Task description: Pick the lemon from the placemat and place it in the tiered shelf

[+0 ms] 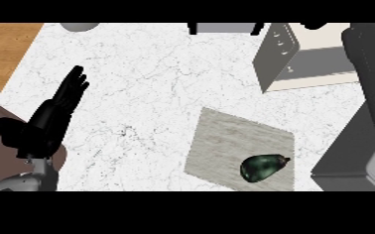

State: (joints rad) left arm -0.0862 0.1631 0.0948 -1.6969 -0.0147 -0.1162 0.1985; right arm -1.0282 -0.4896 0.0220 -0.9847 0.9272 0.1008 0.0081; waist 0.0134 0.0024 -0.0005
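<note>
The lemon (262, 167) looks dark green and glossy, with a small nub at one end. It lies on the lower right part of a grey-beige placemat (219, 144) on the white marbled counter. The tiered shelf (282, 54), grey with pale boards, stands at the upper right, well above the placemat. My left hand (55, 111) rests open at the left edge, fingers straight and pointing up, far from the lemon. A wide grey object stands at the right edge, just right of the placemat. A bit of my right hand shows at the top edge, over the shelf.
A grey round object (79, 26) and a grey item with black legs (219, 28) sit at the counter's far edge. A wooden surface (15, 44) borders the counter at the upper left. White marbled counter lies between my left hand and the placemat.
</note>
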